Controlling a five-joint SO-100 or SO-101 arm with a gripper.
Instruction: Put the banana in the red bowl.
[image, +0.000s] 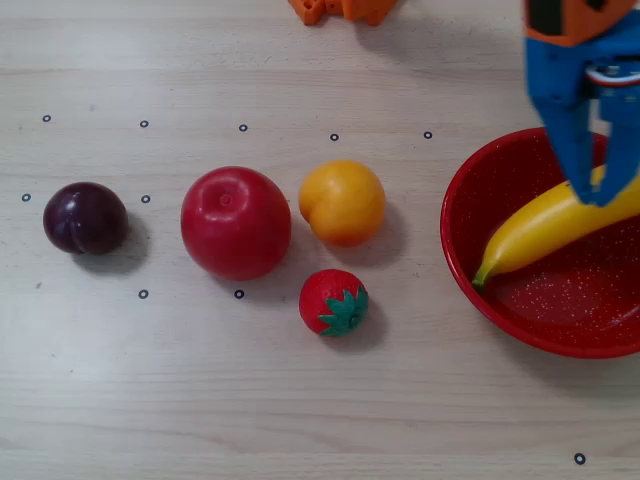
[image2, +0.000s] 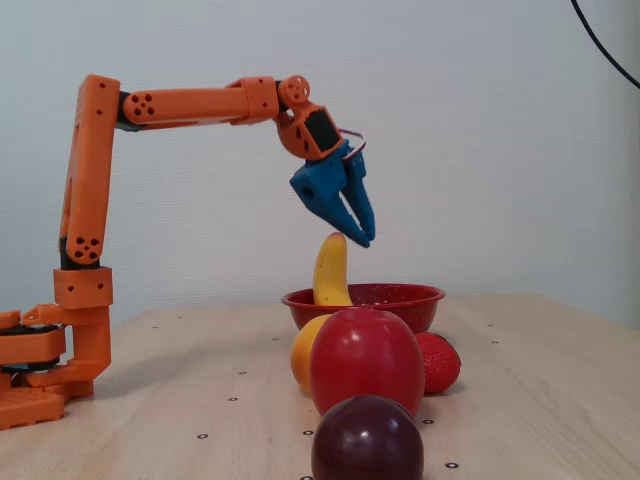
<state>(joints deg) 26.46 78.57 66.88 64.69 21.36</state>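
The yellow banana (image: 545, 228) lies slanted across the red bowl (image: 500, 300) at the right of the overhead view. Its green stem tip is down inside the bowl and its other end is raised. My blue gripper (image: 605, 190) is empty just above the banana near the raised end. In the fixed view the banana (image2: 331, 270) stands steeply out of the red bowl (image2: 400, 300), with my gripper (image2: 358, 238) at its top. The banana's far end is hidden behind the fingers and the frame edge.
A dark plum (image: 85, 217), a red apple (image: 236, 222), a round orange fruit (image: 342, 202) and a strawberry (image: 334, 302) lie in a row left of the bowl. The arm's orange base (image2: 40, 370) stands at the table's far edge.
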